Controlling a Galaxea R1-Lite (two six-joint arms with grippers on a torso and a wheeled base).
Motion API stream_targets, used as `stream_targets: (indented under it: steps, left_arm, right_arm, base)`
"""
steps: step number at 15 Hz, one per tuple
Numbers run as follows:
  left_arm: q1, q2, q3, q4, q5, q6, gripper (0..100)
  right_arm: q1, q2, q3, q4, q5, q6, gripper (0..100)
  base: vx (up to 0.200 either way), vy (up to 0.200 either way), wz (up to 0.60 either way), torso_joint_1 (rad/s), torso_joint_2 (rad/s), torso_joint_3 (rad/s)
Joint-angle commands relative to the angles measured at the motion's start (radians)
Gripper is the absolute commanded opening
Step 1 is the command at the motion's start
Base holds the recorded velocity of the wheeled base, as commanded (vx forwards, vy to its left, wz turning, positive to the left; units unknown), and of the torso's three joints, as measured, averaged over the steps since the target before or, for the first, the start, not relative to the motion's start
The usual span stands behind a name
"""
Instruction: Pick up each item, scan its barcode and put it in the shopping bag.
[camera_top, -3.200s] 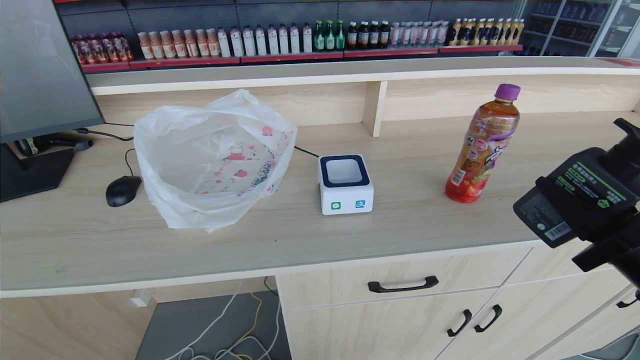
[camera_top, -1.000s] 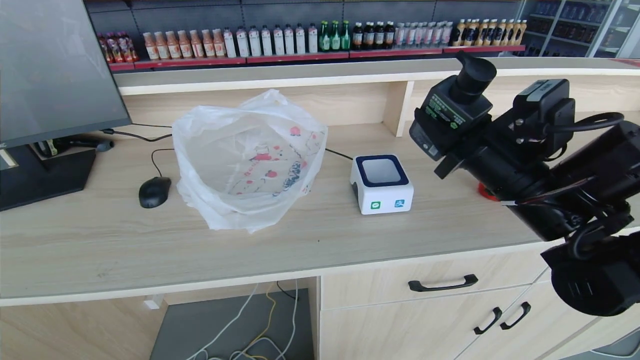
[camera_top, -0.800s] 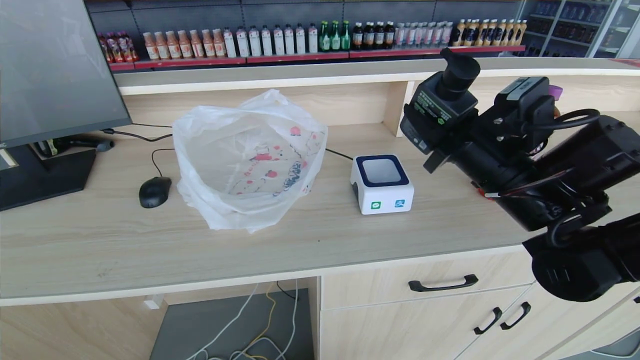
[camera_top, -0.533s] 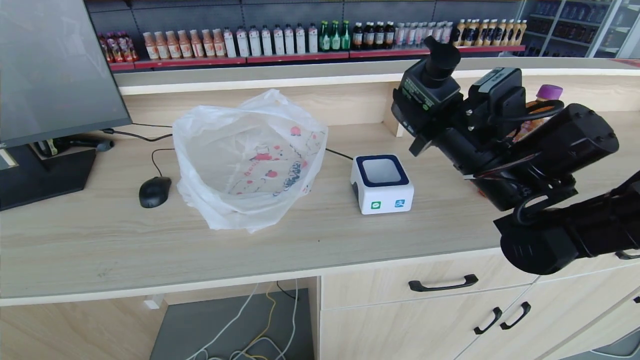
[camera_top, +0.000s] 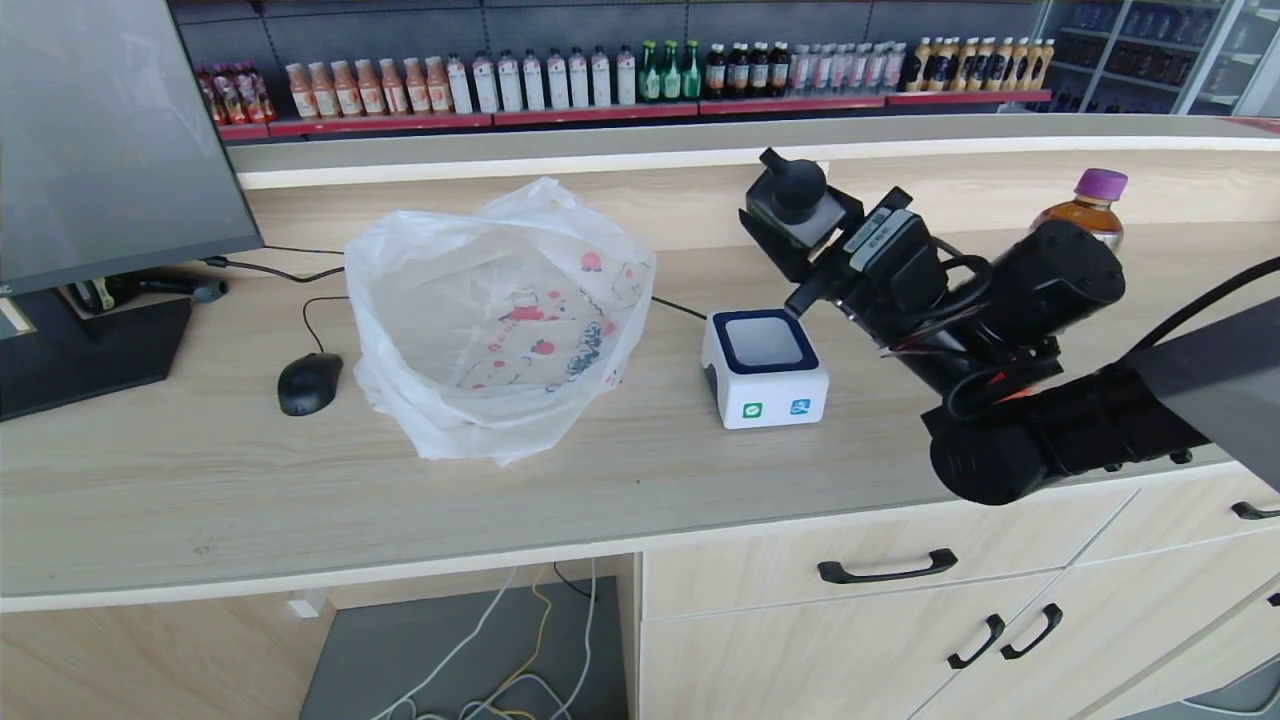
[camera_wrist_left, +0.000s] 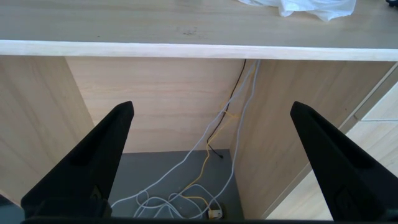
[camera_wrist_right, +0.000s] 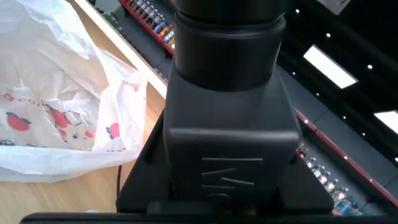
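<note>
One black bottle (camera_top: 800, 205) sits clamped between the right fingers (camera_top: 806, 296), cap uppermost, in the air just behind the scanner (camera_top: 764, 367). The shopping bag (camera_top: 500, 310) stands on the desk (camera_top: 600, 480) beside the scanner. The left fingers (camera_wrist_left: 93, 162) are spread wide below the desk's edge.

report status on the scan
Right gripper shut on black bottle, held beside scanner. Left gripper open, below counter edge. Shopping bag open; orange drink bottle behind arm.

Counter (camera_top: 200, 480) holds bag (camera_top: 500, 320), scanner (camera_top: 764, 368), mouse (camera_top: 309, 383), tea bottle (camera_top: 1090, 205)
</note>
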Motion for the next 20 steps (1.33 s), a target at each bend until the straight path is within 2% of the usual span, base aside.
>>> stream_targets:
  steps: [1, 4, 8, 11, 20]
  left_arm:
    - [-0.001, 0.0, 0.0, 0.0, 0.0, 0.0, 100]
    - [-0.001, 0.0, 0.0, 0.0, 0.0, 0.0, 100]
    - [-0.001, 0.0, 0.0, 0.0, 0.0, 0.0, 100]
    - [0.001, 0.0, 0.0, 0.0, 0.0, 0.0, 100]
    - [-0.001, 0.0, 0.0, 0.0, 0.0, 0.0, 100]
  right_arm:
    - [-0.019, 0.013, 0.003, 0.0, 0.037, -0.013, 0]
    - [-0.082, 0.011, 0.058, -0.002, 0.157, -0.075, 0]
    - [-0.094, -0.003, 0.103, -0.003, 0.261, -0.116, 0]
    - [-0.096, -0.016, 0.172, -0.009, 0.301, -0.147, 0]
    - [-0.085, 0.01, 0.19, -0.008, 0.333, -0.171, 0]
  base:
    - [0.0, 0.0, 0.0, 0.0, 0.0, 0.0]
    - [0.0, 0.0, 0.0, 0.0, 0.0, 0.0]
    - [0.0, 0.0, 0.0, 0.0, 0.0, 0.0]
    - [0.0, 0.0, 0.0, 0.0, 0.0, 0.0]
    - [0.0, 0.0, 0.0, 0.0, 0.0, 0.0]
